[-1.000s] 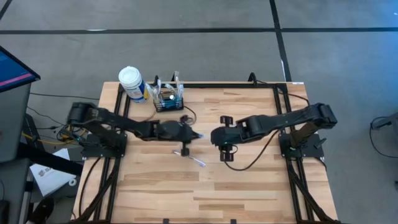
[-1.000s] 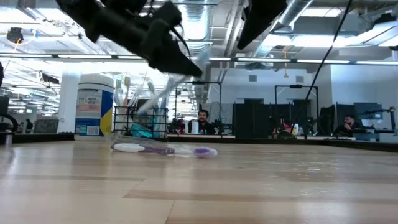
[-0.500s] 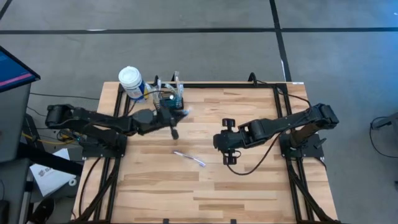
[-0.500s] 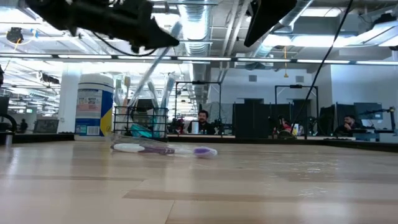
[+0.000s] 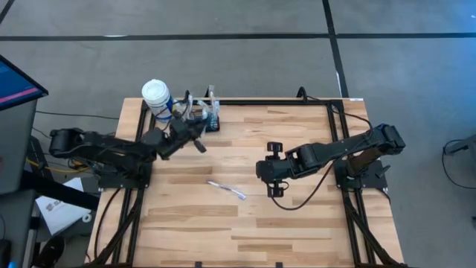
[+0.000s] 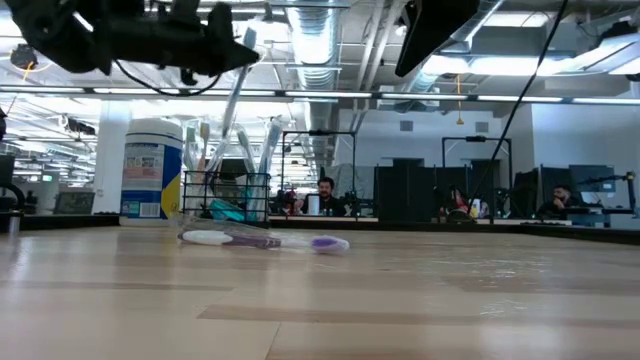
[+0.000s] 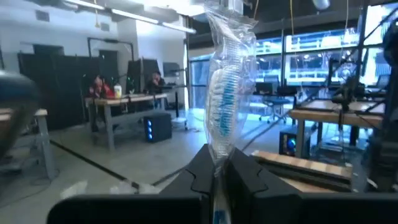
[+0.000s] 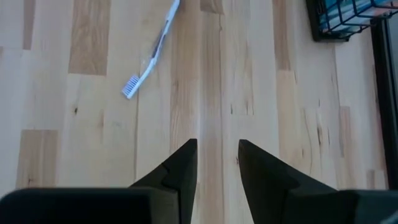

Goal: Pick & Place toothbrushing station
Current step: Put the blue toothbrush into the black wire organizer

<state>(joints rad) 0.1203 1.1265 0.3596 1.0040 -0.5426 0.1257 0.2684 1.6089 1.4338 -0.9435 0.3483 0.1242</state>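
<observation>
Overhead, left fingers (image 7: 219, 174) pinch a wrapped toothbrush (image 7: 227, 93) above the caddy (image 5: 202, 119) at the table's (image 5: 297, 216) far edge; right fingers (image 8: 214, 165) spread.

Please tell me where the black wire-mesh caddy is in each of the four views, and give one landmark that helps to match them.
High view: caddy at the table's far edge, beside the left gripper.
Low view: caddy at left, behind the loose toothbrush.
Left wrist view: not in it.
Right wrist view: caddy in the corner, cut off.
Shared landmark: the loose toothbrush.
</observation>
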